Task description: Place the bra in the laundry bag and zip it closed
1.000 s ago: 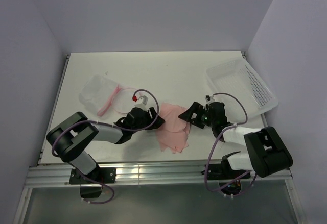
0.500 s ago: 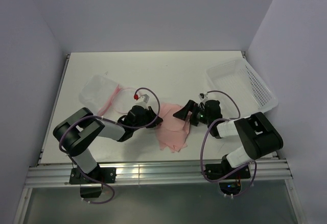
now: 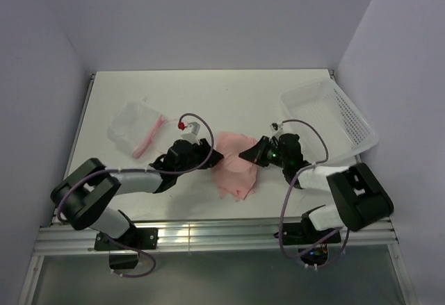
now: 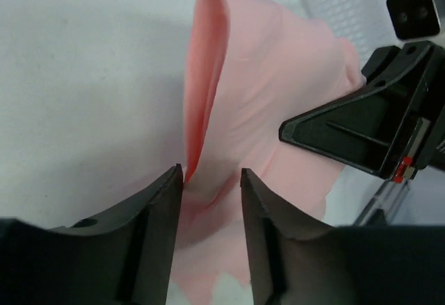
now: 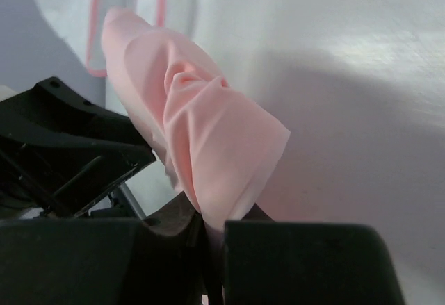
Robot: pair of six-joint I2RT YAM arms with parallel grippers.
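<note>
The soft light-pink fabric bra [image 3: 235, 169] lies on the flat white table [image 3: 229, 103] between the two hands, with the left gripper [image 3: 212, 158] at its left edge and the right gripper [image 3: 247, 153] at its right edge. One fold of it stands between the left gripper's fingers [image 4: 149, 221]; another sits pinched in the right gripper. The small round translucent mesh laundry bag [image 3: 135, 128] lies behind and left of the left gripper, close by. The rigid white perforated plastic basket [image 3: 327, 121] sits behind and right of the right gripper, at the table's right edge.

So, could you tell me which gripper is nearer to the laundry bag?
Left. The left gripper sits at the bra's left edge, just right of the laundry bag; the right gripper pinches the bra's right side, farther off.
</note>
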